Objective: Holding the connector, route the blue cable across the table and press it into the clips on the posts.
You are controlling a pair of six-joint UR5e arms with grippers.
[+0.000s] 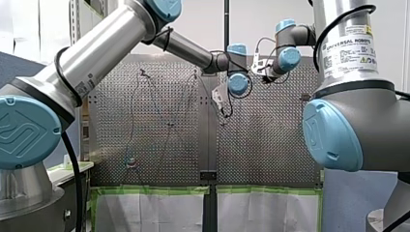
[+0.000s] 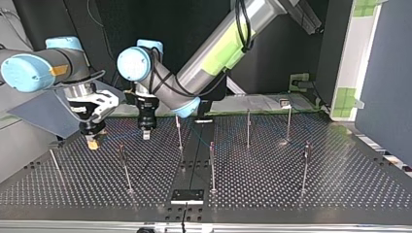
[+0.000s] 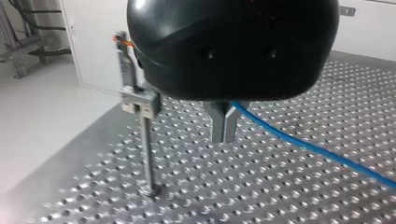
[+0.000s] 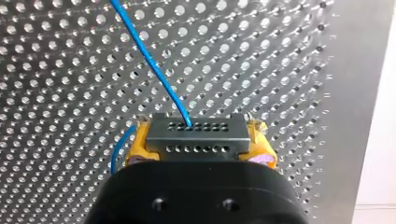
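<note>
My right gripper [image 4: 198,140] is shut on a small metal connector [image 4: 196,135], held between its yellow pads [image 4: 135,142]. The blue cable [image 4: 149,58] leaves the connector and runs away over the perforated table. My left gripper [image 3: 224,139] is shut on the blue cable [image 3: 303,142], its metal fingers pinched together a little above the table. A post with a clip [image 3: 140,100] stands close beside it. In the top view my right gripper [image 2: 92,143] hangs at the left and my left gripper [image 2: 146,135] just to its right, both low over the table.
Several thin posts stand across the table [image 2: 340,184], among them one [image 2: 125,167] near the grippers, one [image 2: 179,131] beside my left gripper and one [image 2: 212,165] at the middle. A black plate [image 2: 187,195] lies at the near edge. A grey panel [image 2: 43,114] leans at the left.
</note>
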